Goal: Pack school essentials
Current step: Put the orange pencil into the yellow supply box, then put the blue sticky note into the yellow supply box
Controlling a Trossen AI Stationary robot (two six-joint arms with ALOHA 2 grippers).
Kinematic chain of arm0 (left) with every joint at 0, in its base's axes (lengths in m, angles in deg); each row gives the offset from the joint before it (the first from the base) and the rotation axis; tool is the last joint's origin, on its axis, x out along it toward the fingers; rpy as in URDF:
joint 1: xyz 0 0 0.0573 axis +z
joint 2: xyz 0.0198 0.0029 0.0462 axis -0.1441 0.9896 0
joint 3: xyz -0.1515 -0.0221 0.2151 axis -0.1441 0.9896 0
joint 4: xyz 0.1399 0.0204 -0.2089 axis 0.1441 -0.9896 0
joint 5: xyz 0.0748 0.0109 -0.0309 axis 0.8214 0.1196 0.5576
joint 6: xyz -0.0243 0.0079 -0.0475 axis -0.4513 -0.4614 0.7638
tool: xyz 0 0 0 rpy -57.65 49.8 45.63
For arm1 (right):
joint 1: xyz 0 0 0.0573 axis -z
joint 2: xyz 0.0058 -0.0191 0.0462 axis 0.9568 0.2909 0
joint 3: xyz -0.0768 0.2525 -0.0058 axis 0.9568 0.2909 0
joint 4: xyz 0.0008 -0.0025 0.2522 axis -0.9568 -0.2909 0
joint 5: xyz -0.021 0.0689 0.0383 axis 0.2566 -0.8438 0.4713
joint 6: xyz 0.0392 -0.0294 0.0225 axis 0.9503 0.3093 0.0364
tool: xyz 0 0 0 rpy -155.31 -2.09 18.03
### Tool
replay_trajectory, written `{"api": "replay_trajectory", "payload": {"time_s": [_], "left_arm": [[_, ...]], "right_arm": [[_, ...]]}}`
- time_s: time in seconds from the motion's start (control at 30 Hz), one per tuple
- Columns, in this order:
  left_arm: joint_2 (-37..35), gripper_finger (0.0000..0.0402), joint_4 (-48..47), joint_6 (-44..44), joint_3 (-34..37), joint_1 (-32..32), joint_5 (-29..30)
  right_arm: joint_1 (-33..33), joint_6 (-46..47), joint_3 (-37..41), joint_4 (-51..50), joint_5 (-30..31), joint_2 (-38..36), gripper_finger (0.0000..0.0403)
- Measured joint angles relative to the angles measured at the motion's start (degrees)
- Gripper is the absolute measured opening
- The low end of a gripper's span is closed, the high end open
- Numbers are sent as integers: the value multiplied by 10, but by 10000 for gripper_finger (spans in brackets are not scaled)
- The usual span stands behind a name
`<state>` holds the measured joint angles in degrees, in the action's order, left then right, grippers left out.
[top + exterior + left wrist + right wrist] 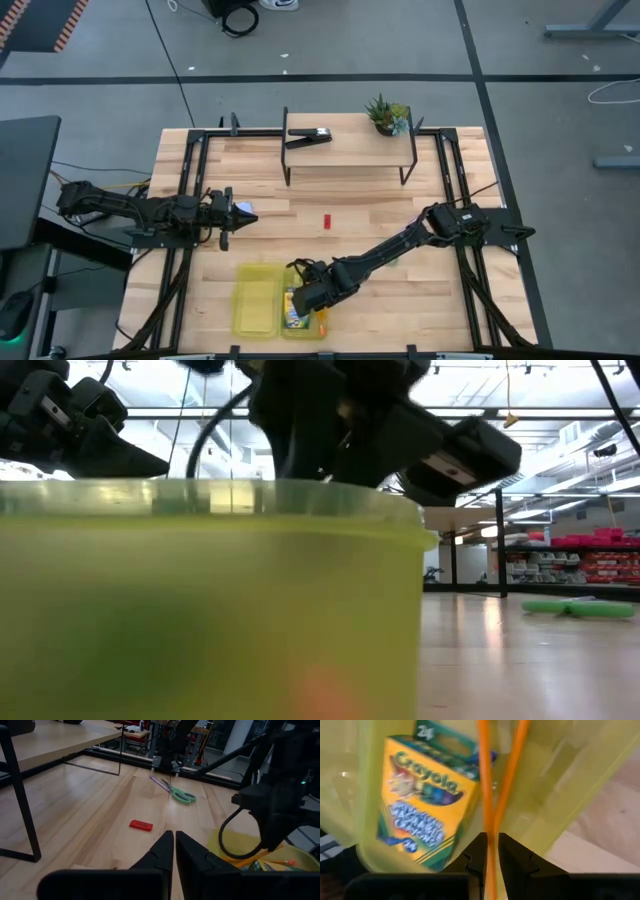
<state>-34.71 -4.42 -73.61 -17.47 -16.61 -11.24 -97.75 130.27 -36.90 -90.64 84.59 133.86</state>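
Observation:
A yellow-green see-through tub [300, 312] stands at the table's near edge, with a second yellow-green tray [256, 298] beside it on the left. In the tub lies a yellow-green crayon box [422, 805], and an orange pencil [512, 770] leans beside it. My right gripper [490, 852] hangs over the tub [555, 795], part open above another orange pencil. A short red piece [141, 825] and green-handled scissors [181, 796] lie flat on the wood. My left gripper [174, 851] waits shut and empty at the table's left side [232, 212]. My right gripper is not yet holding the orange pencil [488, 837] between its two fingers. The fingers come steeply from above, and the pencil is below them, in the tub next to the crayon box. Whether its lower end rests on anything, I cannot tell.
A low wooden shelf [350, 152] on black legs stands at the far edge, with a black clip-like tool [310, 137] and a small potted plant [387, 115] on it. The scissors [575, 607] lie right of the tub. Bare wood lies between the shelf and the tub.

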Motion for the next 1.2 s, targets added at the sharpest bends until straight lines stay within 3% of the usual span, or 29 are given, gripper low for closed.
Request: {"api": "replay_trajectory", "payload": {"time_s": [0.4,0.87,1.2], "left_arm": [[0,30,0,0,0,0,0],[0,33,0,0,0,0,0],[0,27,0,0,0,0,0]], "right_arm": [[2,-6,29,36,2,0,53],[10,75,42,69,-48,0,50],[13,74,42,57,-69,0,134]]}}
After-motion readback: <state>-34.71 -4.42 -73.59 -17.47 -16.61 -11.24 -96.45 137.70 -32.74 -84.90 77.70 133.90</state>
